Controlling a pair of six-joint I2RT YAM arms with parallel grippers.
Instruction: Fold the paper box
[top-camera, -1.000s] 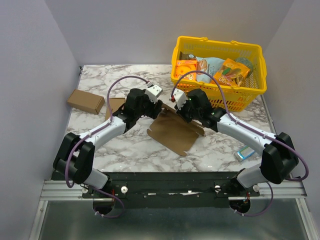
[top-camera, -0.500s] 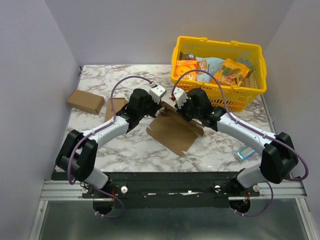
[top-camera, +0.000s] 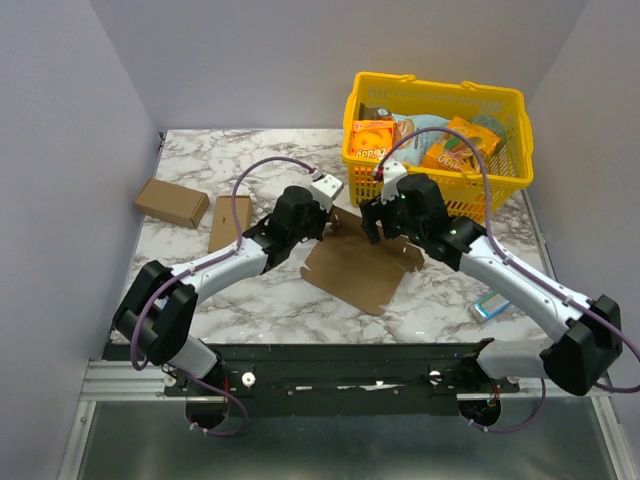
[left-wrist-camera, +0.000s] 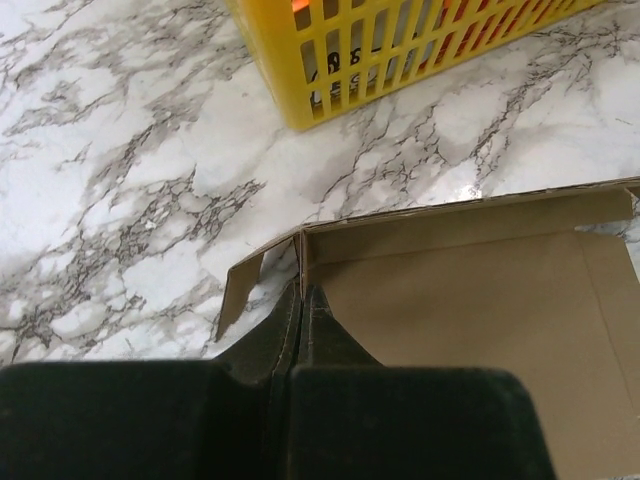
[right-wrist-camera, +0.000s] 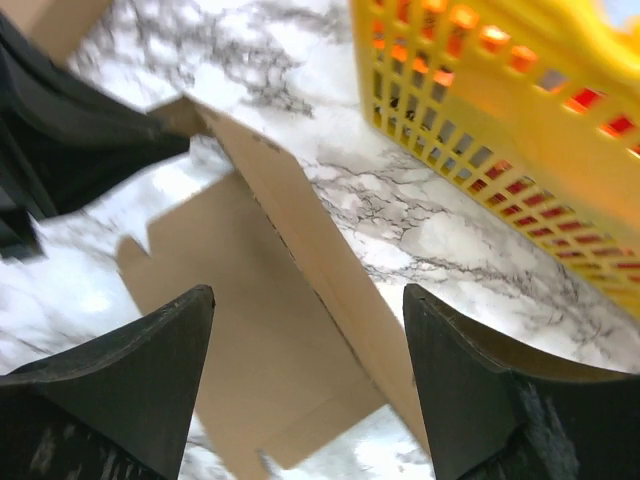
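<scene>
The paper box (top-camera: 352, 268) lies mostly flat on the marble table, a brown creased sheet with its far wall raised. My left gripper (top-camera: 328, 214) is shut on that box's upright wall at its far left corner; the left wrist view shows the fingers (left-wrist-camera: 320, 330) pinched together on the cardboard edge (left-wrist-camera: 300, 250), with the inner panel (left-wrist-camera: 470, 310) to the right. My right gripper (top-camera: 373, 227) hovers open just above the far edge. In the right wrist view its fingers (right-wrist-camera: 170, 350) stand wide apart over the raised wall (right-wrist-camera: 300, 240), touching nothing.
A yellow basket (top-camera: 437, 140) of snack packets stands close behind the right gripper, its mesh wall (right-wrist-camera: 500, 110) near the fingers. Two smaller cardboard boxes (top-camera: 172, 202) (top-camera: 230, 222) lie at the left. A small blue and white pack (top-camera: 490, 306) sits at the right.
The left gripper has shut on the box's far left corner. The right gripper has let go, opened wide and lifted to the right. The box shifted slightly right.
</scene>
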